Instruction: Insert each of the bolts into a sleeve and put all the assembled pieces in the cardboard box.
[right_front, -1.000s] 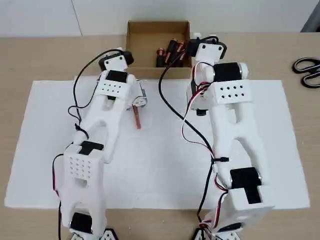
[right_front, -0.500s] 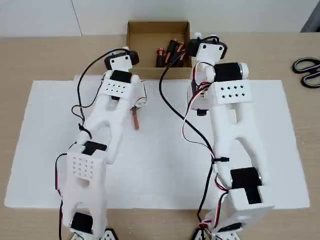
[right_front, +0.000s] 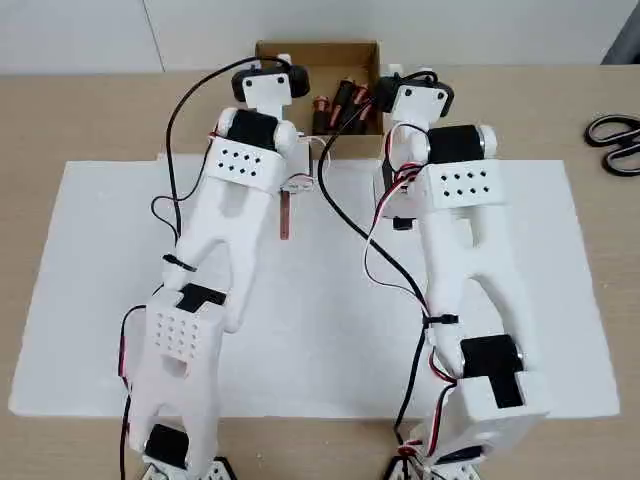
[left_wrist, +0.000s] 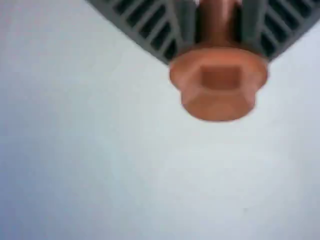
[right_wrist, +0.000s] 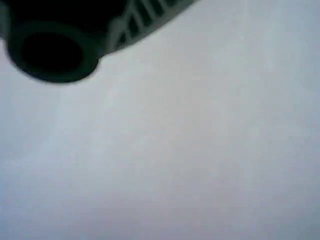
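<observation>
A copper bolt (right_front: 286, 214) is held roughly level over the white sheet, just in front of the cardboard box (right_front: 262, 62). My left gripper (right_front: 291, 190) is shut on its shaft; in the left wrist view the hexagonal bolt head (left_wrist: 218, 82) sticks out from between the dark ribbed fingers (left_wrist: 150, 25). My right gripper (right_front: 399, 212) stands to the right of it, near the box's front right corner, shut on a black sleeve (right_wrist: 50, 52) whose open end faces the camera. Several assembled pieces (right_front: 340, 104) lie in the right half of the box.
A white foam sheet (right_front: 320, 330) covers most of the wooden table. Black scissors (right_front: 612, 142) lie at the far right edge. Black and red cables (right_front: 345, 215) loop between the two arms.
My left arm has carried the bolt away from me and to the right, closer to the box and to the right gripper. The right arm has kept still.
</observation>
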